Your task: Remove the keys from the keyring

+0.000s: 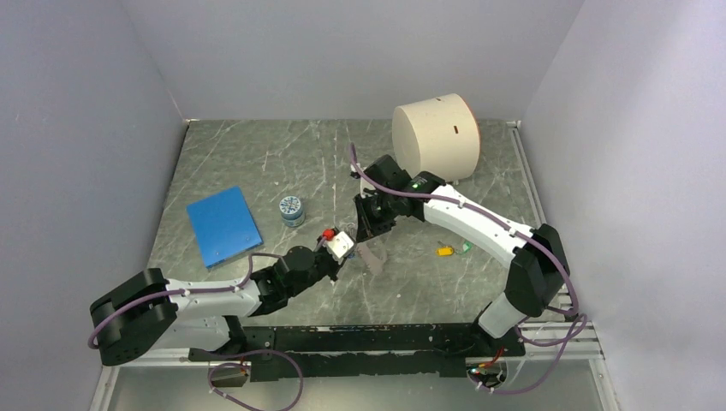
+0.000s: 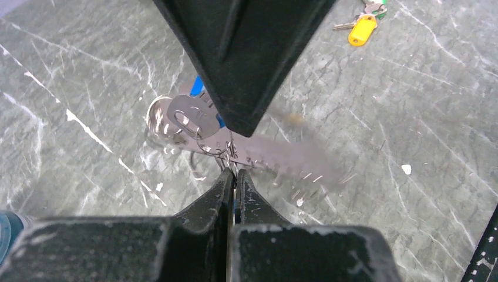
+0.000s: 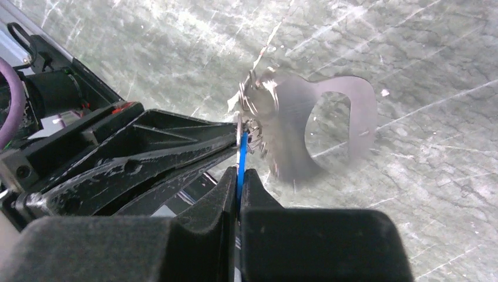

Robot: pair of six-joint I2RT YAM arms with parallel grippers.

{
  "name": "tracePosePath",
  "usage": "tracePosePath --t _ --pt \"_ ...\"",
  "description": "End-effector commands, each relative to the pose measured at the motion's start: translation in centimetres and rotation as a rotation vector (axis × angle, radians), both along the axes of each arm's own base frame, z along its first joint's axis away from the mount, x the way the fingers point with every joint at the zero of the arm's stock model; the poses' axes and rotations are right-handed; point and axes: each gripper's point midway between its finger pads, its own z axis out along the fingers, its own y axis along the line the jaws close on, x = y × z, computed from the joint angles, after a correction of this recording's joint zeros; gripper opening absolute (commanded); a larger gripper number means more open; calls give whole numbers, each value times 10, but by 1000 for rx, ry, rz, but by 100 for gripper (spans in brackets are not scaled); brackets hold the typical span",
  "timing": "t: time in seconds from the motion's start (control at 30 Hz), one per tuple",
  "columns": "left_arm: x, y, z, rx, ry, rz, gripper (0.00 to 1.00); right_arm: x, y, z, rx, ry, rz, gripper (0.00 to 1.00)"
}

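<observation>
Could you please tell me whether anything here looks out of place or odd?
Nothing looks damaged or spilled. The one oddity is the flat grey tag hanging from the keyring: it is smeared in both wrist views, so it is probably swinging. A small white scrap lies loose on the table.

Grey-green marbled table, white-veined. At nine o'clock, lying flat: blue square pad; near it toward the centre, upright, small round patterned jar. At one o'clock, big cream cylinder on its side. At four o'clock, close together, yellow-headed key and green-headed key, both flat on the stone.
</observation>
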Motion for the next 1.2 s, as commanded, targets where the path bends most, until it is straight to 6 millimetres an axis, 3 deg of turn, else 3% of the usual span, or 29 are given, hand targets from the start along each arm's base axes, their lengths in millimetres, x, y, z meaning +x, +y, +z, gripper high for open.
tracePosePath --t 0.0,0.33,0.6,0.8,0.93,1.17 --pt "-13 -8 -6 47 -15 -78 3 37 14 44 144 -140 -20 0" --pt "-11 5 1 -41 -41 -12 3 30 4 21 144 -91 1 0" --pt "-10 6 3 -116 -49 7 3 6 15 -6 233 27 67 0" --pt "-10 5 -2 -113 -18 18 3 4 15 -14 241 36 79 0" --pt "-12 10 -7 -103 24 37 9 3 16 -14 247 37 83 0" --pt "-15 21 -9 -123 54 73 29 0 13 -19 238 45 83 0"
